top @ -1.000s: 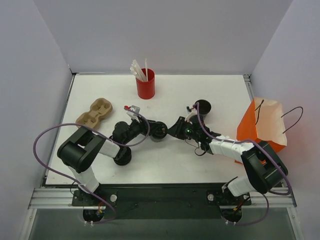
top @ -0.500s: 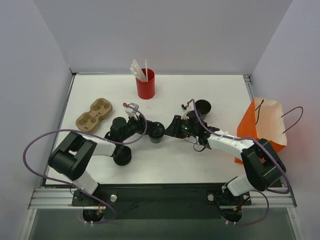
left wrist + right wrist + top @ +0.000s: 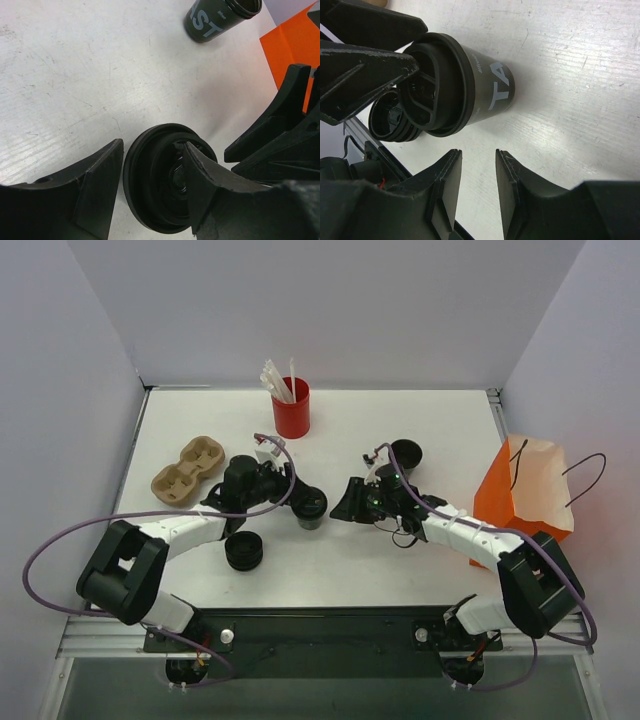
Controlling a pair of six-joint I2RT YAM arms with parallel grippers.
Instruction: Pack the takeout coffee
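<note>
I see the lidded cup [image 3: 310,507] mid-tabletop [image 3: 340,575]. An open cup [image 3: 405,455] stands behind it to the right, and the straw cup [image 3: 291,410] is by the far edge. The carrier [image 3: 188,469] lies toward the left edge, the lid stack [image 3: 244,551] before it, and the bag [image 3: 520,495] at the right edge.

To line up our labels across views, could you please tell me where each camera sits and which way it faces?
Top external: above and behind the arms, looking down at the white table; both arms show, bases nearest.
Left wrist: on the left arm, looking down past the left hand onto the small black cup with a round black lid.
Right wrist: on the right arm, looking obliquely past the right hand at that cup's side.
Shared: both wrist views show this cup and the other arm's hand.
</note>
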